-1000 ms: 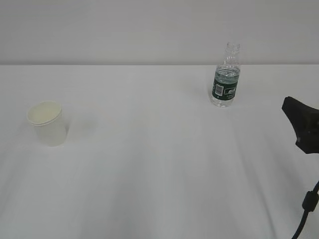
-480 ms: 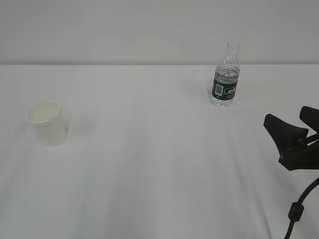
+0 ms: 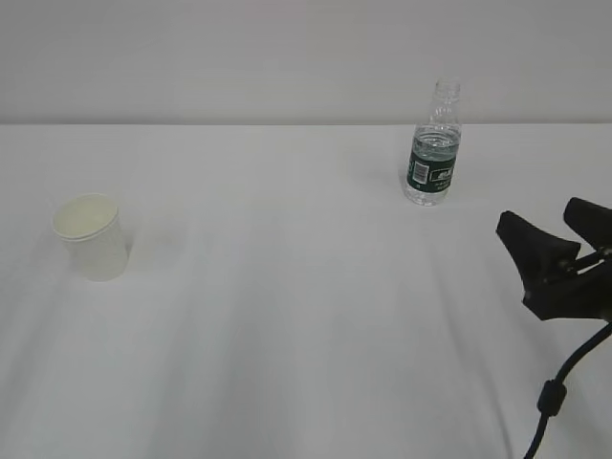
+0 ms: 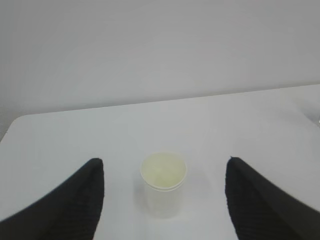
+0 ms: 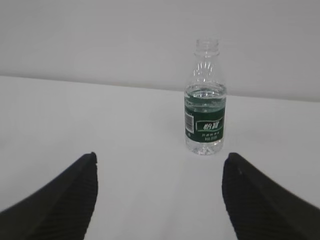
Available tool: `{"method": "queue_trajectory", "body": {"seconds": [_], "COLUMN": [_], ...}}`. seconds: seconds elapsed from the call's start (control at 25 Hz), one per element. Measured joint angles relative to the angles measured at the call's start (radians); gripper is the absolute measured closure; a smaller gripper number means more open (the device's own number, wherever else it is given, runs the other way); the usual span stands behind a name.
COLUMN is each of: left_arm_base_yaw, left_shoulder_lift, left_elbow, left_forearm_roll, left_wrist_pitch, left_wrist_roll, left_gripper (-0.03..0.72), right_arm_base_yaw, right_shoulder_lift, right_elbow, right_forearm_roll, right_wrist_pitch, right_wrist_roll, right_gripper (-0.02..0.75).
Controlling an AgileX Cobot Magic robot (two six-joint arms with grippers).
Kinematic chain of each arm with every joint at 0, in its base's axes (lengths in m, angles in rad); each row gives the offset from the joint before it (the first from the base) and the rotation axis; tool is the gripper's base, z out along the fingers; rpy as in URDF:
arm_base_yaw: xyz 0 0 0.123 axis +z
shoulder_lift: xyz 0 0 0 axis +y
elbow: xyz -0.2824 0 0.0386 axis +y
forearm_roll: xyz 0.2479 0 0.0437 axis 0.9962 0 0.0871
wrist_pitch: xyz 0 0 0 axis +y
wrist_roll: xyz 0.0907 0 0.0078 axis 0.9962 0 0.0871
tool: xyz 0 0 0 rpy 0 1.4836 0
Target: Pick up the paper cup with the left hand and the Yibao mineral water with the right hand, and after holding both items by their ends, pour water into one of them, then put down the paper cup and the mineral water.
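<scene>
A white table (image 3: 287, 316) fills the exterior view, with a pale wall behind it. The paper cup (image 3: 90, 236) stands upright at about nine o'clock from the table's centre, empty as far as can be seen. The Yibao mineral water (image 3: 433, 143), a small uncapped clear bottle with a dark green label, stands upright at about one o'clock, well apart from the cup.

The right hand (image 3: 559, 244) enters at three o'clock, its two black fingers spread apart and holding nothing, near the bottle but not touching it. In the right wrist view the bottle (image 5: 205, 100) sits ahead, framed between the spread fingers (image 5: 55, 200), slightly right of centre.

The left hand does not appear in the exterior view. Its wrist view shows the cup (image 4: 163, 184) ahead, between two wide-spread fingers (image 4: 60, 200) that grip nothing.

Neither item is lifted, so both pickups appear to remain. The risks ahead are plain. The bottle is open and seems to hold water, though its level is hard to read through the ribbed plastic; a fingertip knocking its side could tip it and spill. The light cup could slide or crumple if one finger reaches it first or the squeeze is too hard.
</scene>
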Motion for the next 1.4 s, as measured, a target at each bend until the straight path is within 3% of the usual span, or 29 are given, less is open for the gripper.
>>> {"method": "queue_trajectory", "body": {"seconds": [0.88, 1.16, 1.4], "left_arm_base_yaw": [0.000, 0.000, 0.000], "left_shoulder_lift": [0.638, 0.713, 0.682], "left_elbow": [0.003, 0.003, 0.101], "left_forearm_roll": [0.002, 0.002, 0.002], "left_wrist_pitch": [-0.551, -0.602, -0.674], "left_wrist_roll": [0.000, 0.000, 0.000], "left_gripper": [0.150, 0.151, 0.151], "right_arm_base_yaw": [0.000, 0.000, 0.000], "right_shoulder_lift": [0.078, 0.078, 0.080], "right_elbow": [-0.023, -0.035, -0.035], "right_forearm_roll": [0.052, 0.052, 0.052], "right_wrist_pitch": [-0.002, -0.005, -0.005], "right_wrist_roll": [0.005, 0.005, -0.002], "right_gripper": [0.150, 0.150, 0.150]}}
